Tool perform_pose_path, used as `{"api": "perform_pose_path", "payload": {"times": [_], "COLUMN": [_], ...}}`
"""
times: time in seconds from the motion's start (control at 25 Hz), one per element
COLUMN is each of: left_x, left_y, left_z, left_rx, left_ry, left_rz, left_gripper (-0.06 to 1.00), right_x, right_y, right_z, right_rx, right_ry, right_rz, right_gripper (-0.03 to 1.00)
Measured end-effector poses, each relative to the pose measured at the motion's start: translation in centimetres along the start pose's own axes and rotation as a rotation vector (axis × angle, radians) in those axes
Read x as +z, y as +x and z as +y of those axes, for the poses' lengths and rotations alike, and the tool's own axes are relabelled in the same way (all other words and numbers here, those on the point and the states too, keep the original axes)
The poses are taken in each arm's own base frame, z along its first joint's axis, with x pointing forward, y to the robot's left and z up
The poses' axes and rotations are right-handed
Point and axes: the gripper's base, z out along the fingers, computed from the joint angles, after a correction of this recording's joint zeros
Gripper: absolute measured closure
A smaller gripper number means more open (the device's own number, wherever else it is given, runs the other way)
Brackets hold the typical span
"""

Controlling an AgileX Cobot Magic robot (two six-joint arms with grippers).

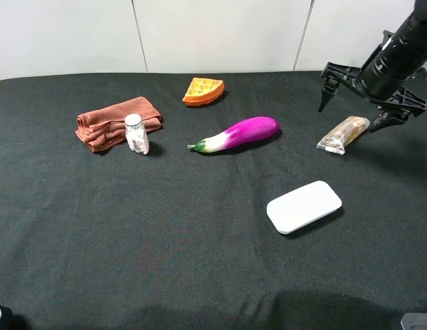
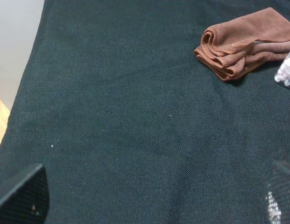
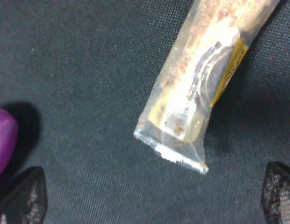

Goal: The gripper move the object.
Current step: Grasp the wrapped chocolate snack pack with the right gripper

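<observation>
The object, a small snack packet [image 1: 344, 134] in shiny clear wrap with tan-brown contents, lies flat on the black cloth at the right. My right gripper [image 1: 357, 103] hovers just above and behind it, jaws spread wide and empty. In the right wrist view the packet [image 3: 205, 79] lies between and ahead of the two dark fingertips [image 3: 23, 196], touching neither. Only the two fingertips [image 2: 23, 193] of my left gripper [image 2: 154, 196] show, far apart over bare cloth, holding nothing.
A purple eggplant [image 1: 237, 134] lies mid-table, its tip [image 3: 2, 140] close to the packet. An orange waffle wedge [image 1: 203, 91] sits behind it and a white flat case [image 1: 304, 206] in front. At the left are a brown towel [image 1: 113, 124] and a small bottle [image 1: 136, 133].
</observation>
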Motion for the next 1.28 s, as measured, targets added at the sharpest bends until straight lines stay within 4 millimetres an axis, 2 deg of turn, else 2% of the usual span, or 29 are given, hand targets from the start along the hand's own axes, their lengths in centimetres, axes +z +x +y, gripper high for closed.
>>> {"api": "perform_pose_path", "payload": {"times": [0.56, 1.12, 1.28], "left_x": [0.0, 0.0, 0.0], "left_y": [0.0, 0.0, 0.0], "left_z": [0.0, 0.0, 0.0], "left_rx": [0.0, 0.0, 0.0], "left_ry": [0.0, 0.0, 0.0], "left_rz": [0.0, 0.0, 0.0], "left_gripper": [-0.01, -0.01, -0.01], "right_x": [3.7, 4.3, 5.2], "right_y": [-2.4, -2.6, -2.4], "right_z": [0.9, 0.3, 0.1], "right_rx": [-0.025, -0.027, -0.028], "right_ry": [0.081, 0.139, 0.159], "right_rz": [0.076, 0.066, 0.09], "right_gripper": [0.27, 0.27, 0.27]}}
